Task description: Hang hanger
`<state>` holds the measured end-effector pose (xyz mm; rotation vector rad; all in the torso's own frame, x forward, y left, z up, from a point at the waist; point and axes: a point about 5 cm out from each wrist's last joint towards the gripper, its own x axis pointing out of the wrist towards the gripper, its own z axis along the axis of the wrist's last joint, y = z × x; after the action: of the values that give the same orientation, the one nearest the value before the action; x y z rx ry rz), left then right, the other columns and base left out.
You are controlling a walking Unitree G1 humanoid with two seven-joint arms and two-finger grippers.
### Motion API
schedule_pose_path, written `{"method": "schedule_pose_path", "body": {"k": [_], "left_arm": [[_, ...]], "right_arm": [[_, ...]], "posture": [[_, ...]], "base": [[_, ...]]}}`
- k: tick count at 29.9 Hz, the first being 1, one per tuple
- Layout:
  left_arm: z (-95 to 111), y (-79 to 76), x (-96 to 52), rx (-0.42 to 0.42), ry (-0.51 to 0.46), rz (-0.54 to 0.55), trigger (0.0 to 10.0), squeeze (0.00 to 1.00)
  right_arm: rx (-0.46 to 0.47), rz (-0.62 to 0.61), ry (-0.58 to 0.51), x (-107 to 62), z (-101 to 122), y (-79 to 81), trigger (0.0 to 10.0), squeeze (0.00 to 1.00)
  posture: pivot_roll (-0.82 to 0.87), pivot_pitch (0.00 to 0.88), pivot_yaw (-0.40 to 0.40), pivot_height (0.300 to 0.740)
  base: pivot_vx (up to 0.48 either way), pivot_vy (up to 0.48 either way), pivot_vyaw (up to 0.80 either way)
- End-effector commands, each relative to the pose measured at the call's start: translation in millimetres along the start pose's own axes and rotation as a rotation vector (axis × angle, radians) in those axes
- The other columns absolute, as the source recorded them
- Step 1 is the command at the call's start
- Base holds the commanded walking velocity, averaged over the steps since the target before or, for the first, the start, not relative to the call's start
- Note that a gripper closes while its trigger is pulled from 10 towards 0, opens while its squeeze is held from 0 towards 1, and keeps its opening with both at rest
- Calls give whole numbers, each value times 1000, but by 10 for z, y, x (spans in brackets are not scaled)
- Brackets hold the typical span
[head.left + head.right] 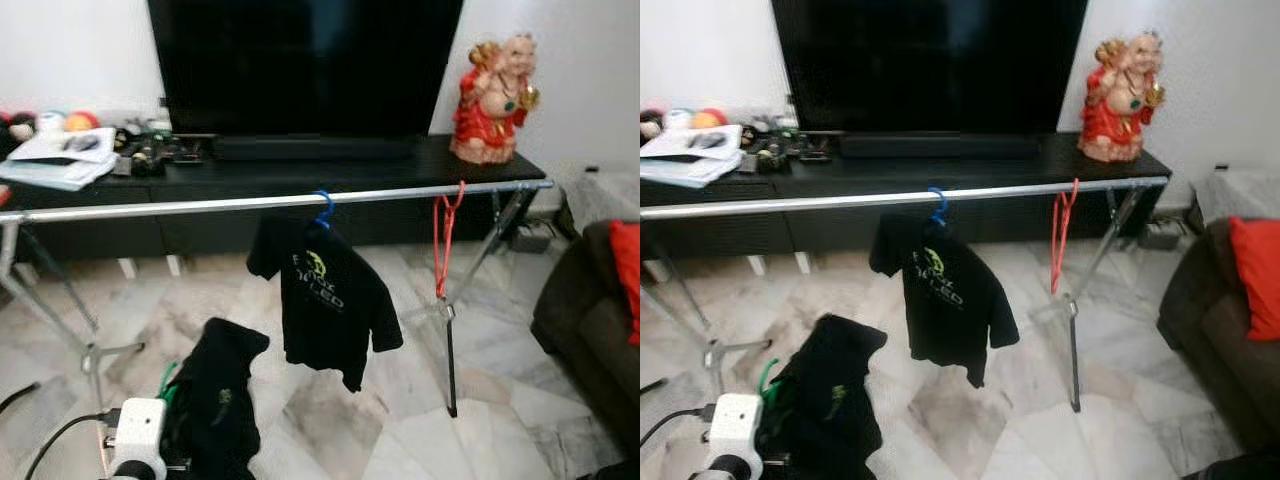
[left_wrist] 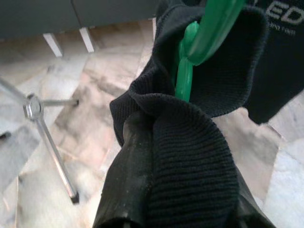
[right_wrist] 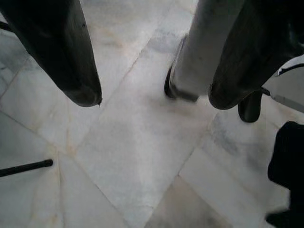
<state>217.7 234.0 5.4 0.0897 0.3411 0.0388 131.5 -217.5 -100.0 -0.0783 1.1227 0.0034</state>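
A big black flat television [image 1: 305, 65] filled the top middle of the frame, standing on a long low black cabinet [image 1: 300, 165]. In front of it, a long silver metal clothes rail [image 1: 270, 202] ran from left to right. A black T-shirt with green letters [image 1: 325, 300] hung from the middle of the rail on a blue plastic hanger [image 1: 322, 207]. An empty red plastic hanger [image 1: 443, 240] hung near the rail's right end. A red and gold laughing statue [image 1: 493, 98] stood on the cabinet at the upper right.

At the lower left, the left gripper [image 2: 178, 142] was pinching a green plastic hanger [image 2: 190, 61] with a black knit garment [image 1: 215, 400] on it, low down below the rail.

The right gripper [image 3: 149, 97] was spread wide over the pale marble floor [image 3: 133, 156].
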Motion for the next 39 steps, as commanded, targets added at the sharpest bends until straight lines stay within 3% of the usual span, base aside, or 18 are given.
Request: {"method": "schedule_pose_path", "body": {"k": [1,12,26,29,39], "left_arm": [[60,-60,22,0,-32,-12,10000,0],[76,-75,37,-6,-36,-11,10000,0],[65,-164,37,-11,-29,-51,10000,0],[72,-165,41,-8,-32,-46,10000,0],[83,-166,42,14,-40,-40,10000,0]], "right_arm": [[-6,-15,21,-20,-72,-62,10000,0],[7,4,3,-13,-41,-32,10000,0],[11,13,-7,-8,-7,-31,10000,0],[64,5,-9,-9,-7,-40,10000,0],[56,20,-10,-7,1,-27,10000,0]], "posture": [[153,0,-9,740],[150,0,-8,740],[154,0,-18,740],[155,0,-19,740],[155,0,-23,740]], "base": [[304,0,0],[300,0,260],[0,0,720],[0,0,0],[0,-202,0]]}}
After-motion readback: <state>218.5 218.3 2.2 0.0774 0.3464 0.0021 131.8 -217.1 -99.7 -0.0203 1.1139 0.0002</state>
